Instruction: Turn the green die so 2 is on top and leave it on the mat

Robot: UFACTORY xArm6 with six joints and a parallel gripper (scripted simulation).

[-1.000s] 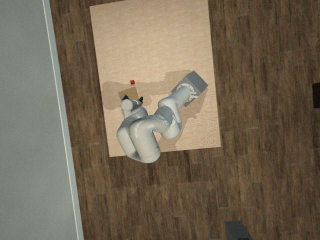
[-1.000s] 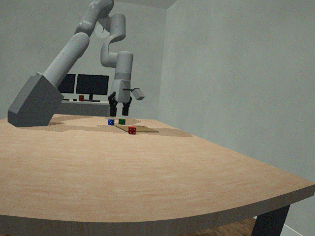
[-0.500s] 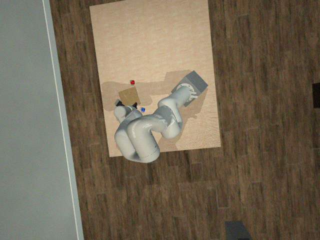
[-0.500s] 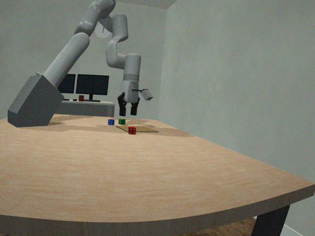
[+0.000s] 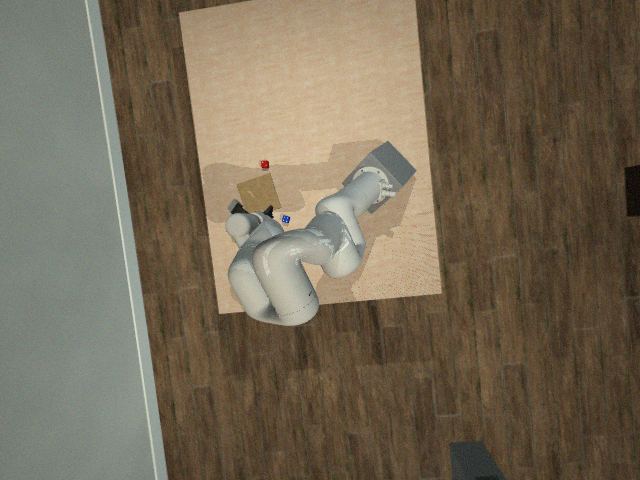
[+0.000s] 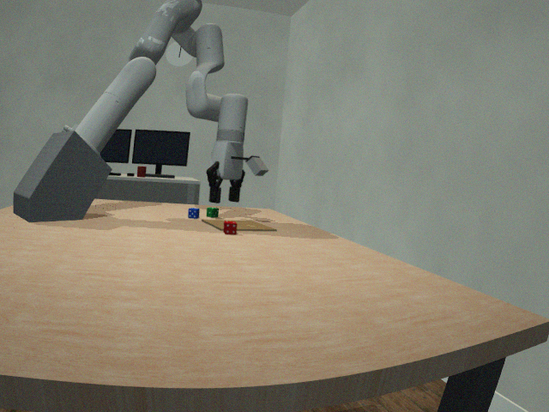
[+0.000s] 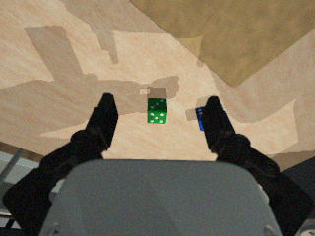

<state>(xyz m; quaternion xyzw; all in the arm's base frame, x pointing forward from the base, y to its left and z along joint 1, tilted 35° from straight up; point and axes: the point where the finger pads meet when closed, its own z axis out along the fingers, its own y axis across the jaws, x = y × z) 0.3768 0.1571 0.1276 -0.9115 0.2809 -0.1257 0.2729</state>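
The green die [image 6: 212, 212] [image 7: 157, 116] lies on the table beside the mat [image 5: 258, 190] [image 6: 256, 227] [image 7: 246, 36], off it. In the wrist view its bright face, seemingly the top, shows several pips; its other visible face is dark. The arm hides it in the top view. My gripper [image 5: 252, 210] [image 6: 225, 195] [image 7: 159, 106] is open and empty above the green die, which appears between the fingers in the wrist view. The blue die [image 5: 285, 219] [image 6: 193, 213] [image 7: 199, 118] lies close by, partly behind one finger in the wrist view. The red die [image 5: 264, 164] [image 6: 230, 227] lies beyond the mat.
The mat lies flat on the wooden table [image 5: 310, 77] [image 6: 221, 301], with no die on it. The blue die stands a short way to the side of the green one. A table edge runs near the mat on the left in the top view.
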